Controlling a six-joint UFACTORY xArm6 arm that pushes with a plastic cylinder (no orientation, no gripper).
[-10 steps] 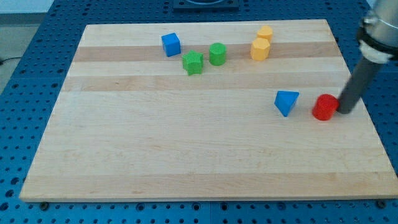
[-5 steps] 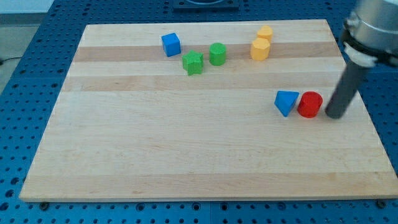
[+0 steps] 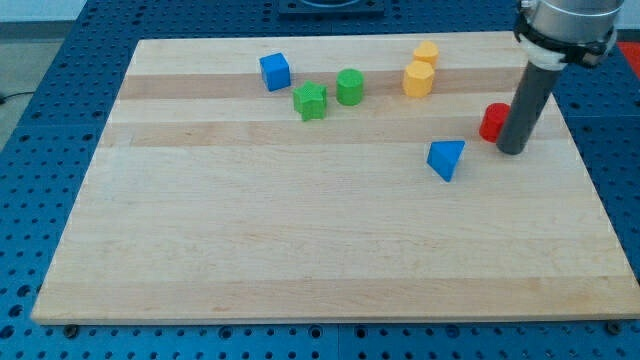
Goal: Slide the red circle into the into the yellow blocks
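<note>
The red circle [image 3: 492, 121] lies near the board's right edge, partly hidden behind my rod. My tip [image 3: 511, 150] touches its lower right side. Two yellow blocks stand together at the view's top, up and left of the red circle: one [image 3: 418, 78] in front and a smaller-looking one [image 3: 427, 53] behind it. A blue triangular block [image 3: 446, 158] lies down and left of the red circle, apart from it.
A blue cube [image 3: 275, 71] sits at the top left of centre. A green star-like block [image 3: 311, 101] and a green round block [image 3: 349, 87] sit beside it. The wooden board's right edge [image 3: 585, 170] is close to my tip.
My tip has pushed the red circle left against the blue triangle, then up toward the view's top. The blue triangle has shifted slightly left and up.
</note>
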